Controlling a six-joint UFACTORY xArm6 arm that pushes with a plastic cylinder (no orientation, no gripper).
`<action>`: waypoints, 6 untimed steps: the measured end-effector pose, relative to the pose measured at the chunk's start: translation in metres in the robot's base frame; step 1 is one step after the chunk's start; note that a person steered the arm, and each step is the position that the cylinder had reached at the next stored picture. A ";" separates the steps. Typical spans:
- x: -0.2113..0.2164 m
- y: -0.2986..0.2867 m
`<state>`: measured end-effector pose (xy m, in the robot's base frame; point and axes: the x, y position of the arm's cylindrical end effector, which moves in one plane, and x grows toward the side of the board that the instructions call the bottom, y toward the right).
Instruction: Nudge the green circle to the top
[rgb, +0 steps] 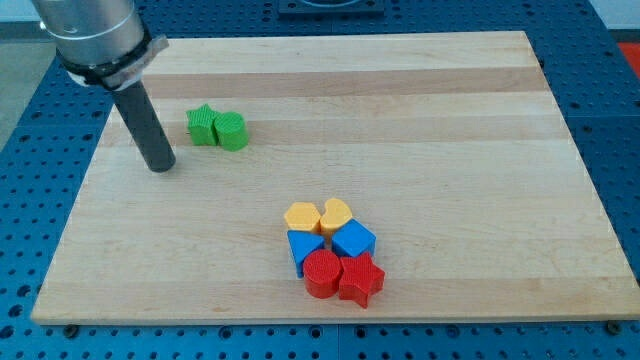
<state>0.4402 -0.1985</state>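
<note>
The green circle (231, 131) lies on the wooden board at the view's upper left, touching a green star (203, 125) on its left side. My tip (160, 167) rests on the board to the left of and slightly below the green star, apart from both green blocks by a small gap.
A cluster sits at the view's lower middle: a yellow hexagon (302, 216), a yellow heart (336, 213), a blue block (304, 246), a blue cube (353, 240), a red circle (322, 273) and a red star (362, 280). The board's left edge (85, 175) is near the tip.
</note>
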 end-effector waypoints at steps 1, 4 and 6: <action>-0.014 0.049; -0.020 0.088; -0.007 0.045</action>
